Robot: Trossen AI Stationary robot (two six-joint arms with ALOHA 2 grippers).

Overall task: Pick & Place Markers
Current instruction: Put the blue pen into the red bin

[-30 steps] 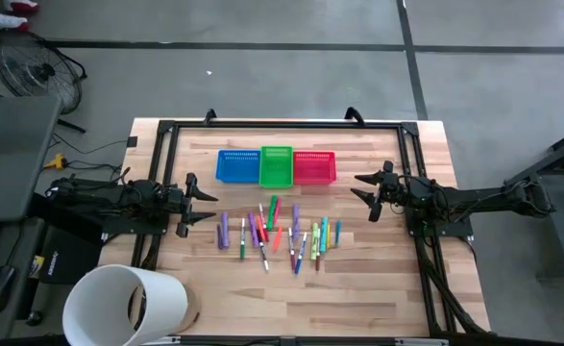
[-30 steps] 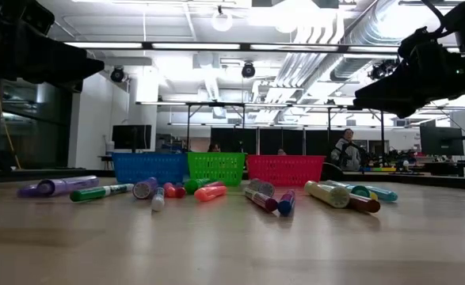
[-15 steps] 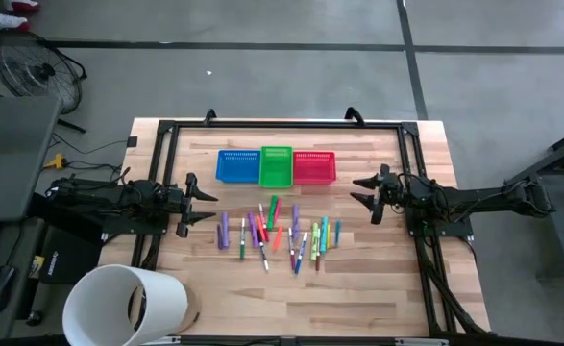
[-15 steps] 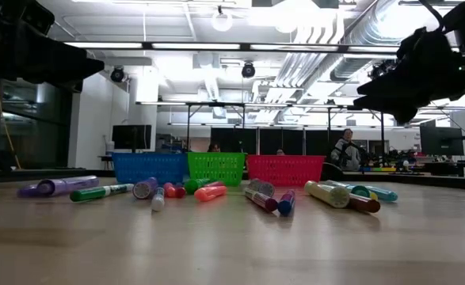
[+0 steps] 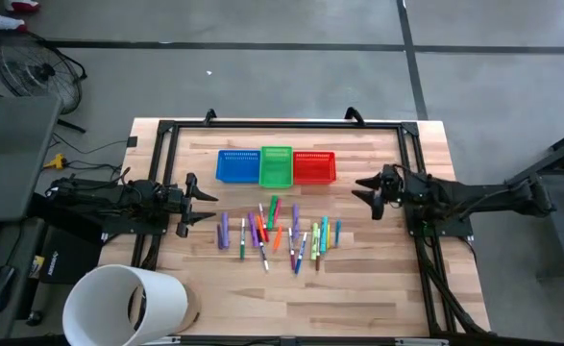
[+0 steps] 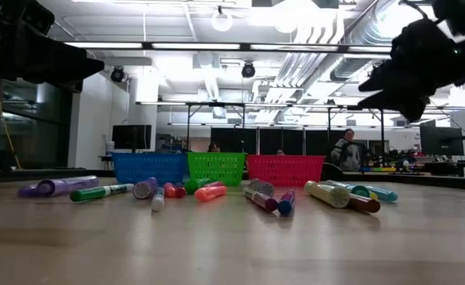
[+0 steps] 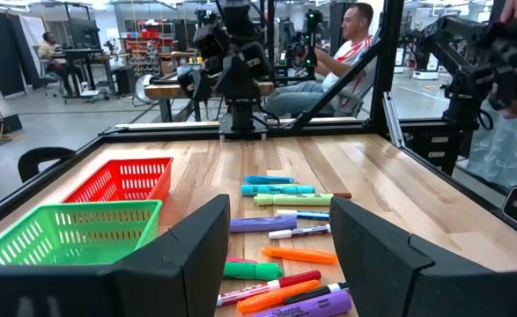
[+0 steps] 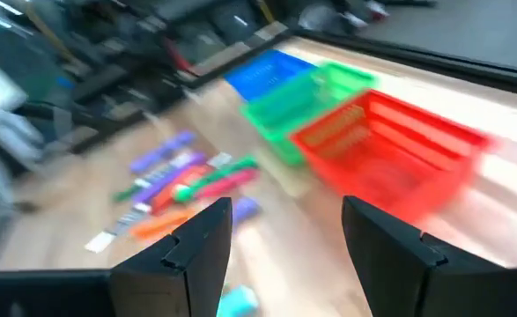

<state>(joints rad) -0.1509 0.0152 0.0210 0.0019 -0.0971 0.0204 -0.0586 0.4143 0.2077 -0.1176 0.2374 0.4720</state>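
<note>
The left gripper [image 5: 208,199] hangs at the left of the high view, its jaws spread wide and holding nothing, pointing toward the middle of the worktop [image 5: 378,274]. The right gripper [image 5: 363,196] sits at the right of that view, jaws likewise parted with nothing between them, clear of the wood and not touching anything. In the low view both arms show only as dark shapes in the upper corners, well above the surface.

The markers [image 5: 280,234] lie scattered in the centre of the high view, between the two grippers and below the row of baskets: purple ones at the left of the cluster, orange and red in the middle, yellow, green and blue toward the right. All rest flat on the wood.

Behind them, toward the top of the view, stand a blue basket [image 5: 236,165], a green basket [image 5: 276,165] and a red basket [image 5: 313,167], touching side by side. A white tube [image 5: 126,305] lies at the lower left corner of the worktop. Beyond the worktop, in the left wrist view, a person [image 7: 346,53] sits in the room.
</note>
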